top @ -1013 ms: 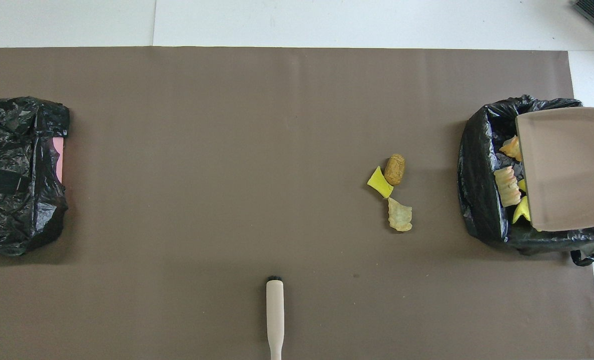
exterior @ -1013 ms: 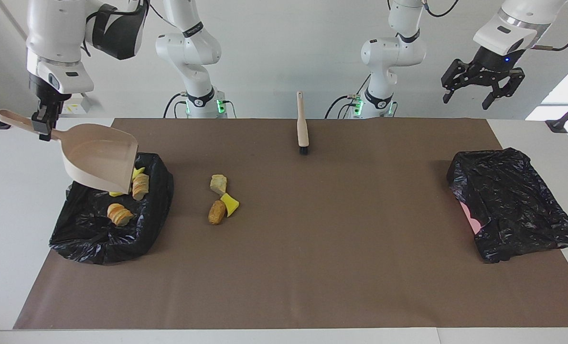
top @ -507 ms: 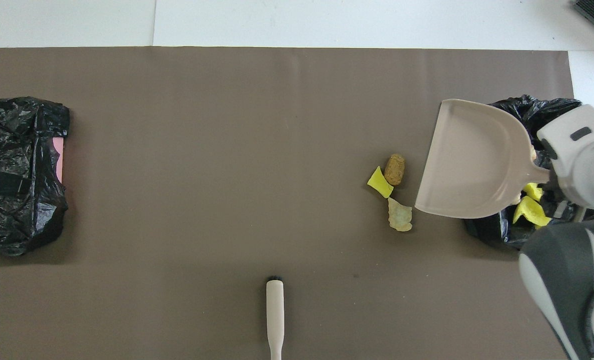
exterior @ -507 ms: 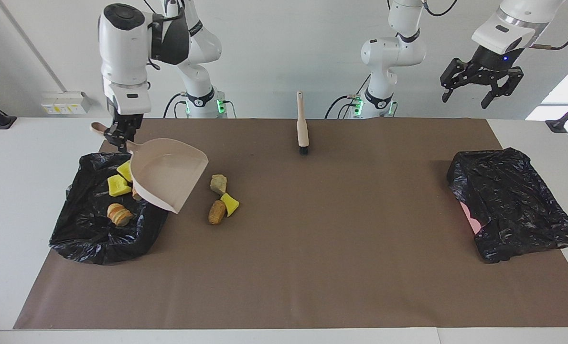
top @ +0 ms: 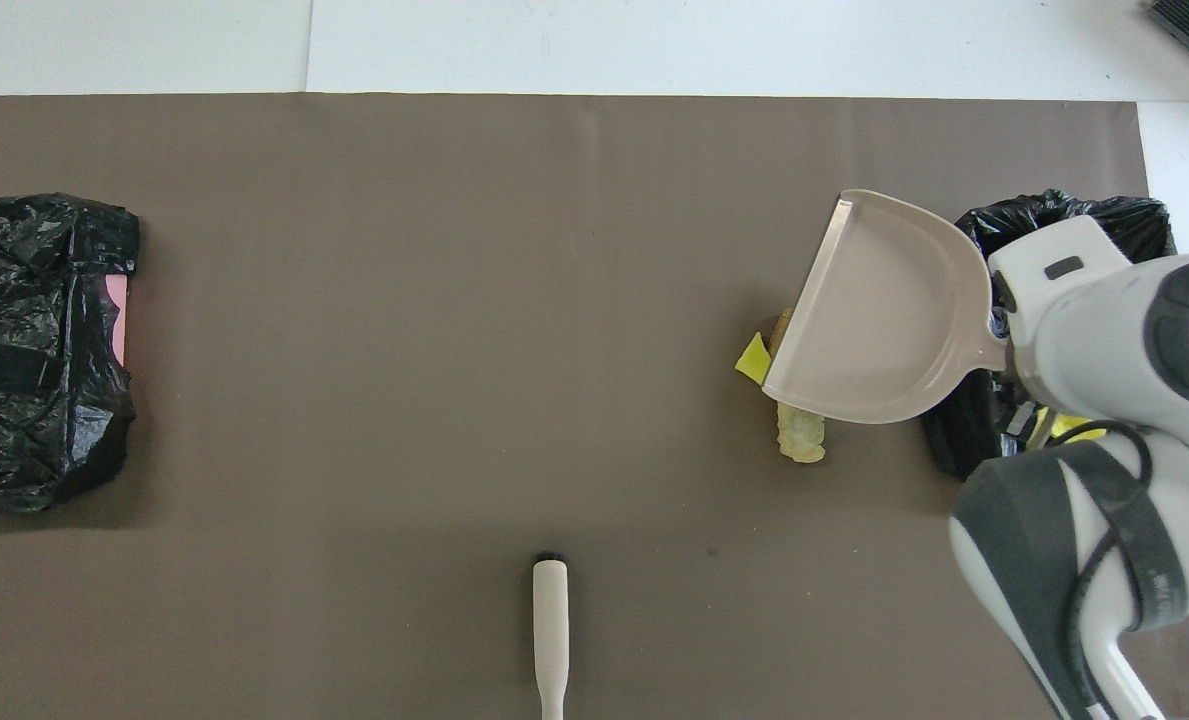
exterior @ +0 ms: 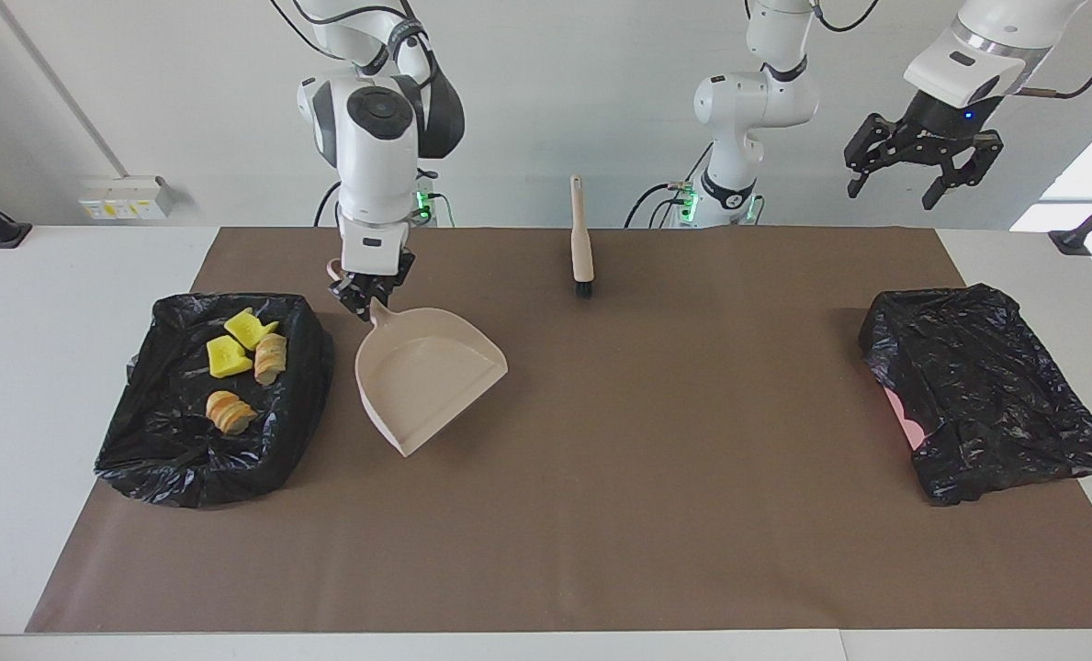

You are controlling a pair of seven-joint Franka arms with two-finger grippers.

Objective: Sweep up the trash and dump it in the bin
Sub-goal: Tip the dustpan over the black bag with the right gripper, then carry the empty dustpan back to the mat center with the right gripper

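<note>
My right gripper [exterior: 368, 296] is shut on the handle of the pale pink dustpan [exterior: 426, 376]. The pan hangs tilted over the mat beside the bin [exterior: 187, 477]. Several lumps of trash lie in the bin's black bag, among them a yellow chunk [exterior: 229, 356] and a tan piece [exterior: 230, 411]. In the overhead view the dustpan [top: 879, 320] covers part of the loose trash on the mat; a yellow lump [top: 751, 358] and a tan lump [top: 800, 438] stick out from under it. My left gripper [exterior: 922, 170] waits open, high over the left arm's end of the table.
The pale pink brush [exterior: 582, 243] with black bristles lies on the brown mat near the robots, midway along the table. A second black-bagged bin [exterior: 986, 395] stands at the left arm's end. My right arm's wrist [top: 1104, 330] hides part of the first bin from overhead.
My right arm has swung the dustpan from over the bin toward the table's middle and levelled it, so it now partly covers the loose lumps. The left gripper has hardly moved.
</note>
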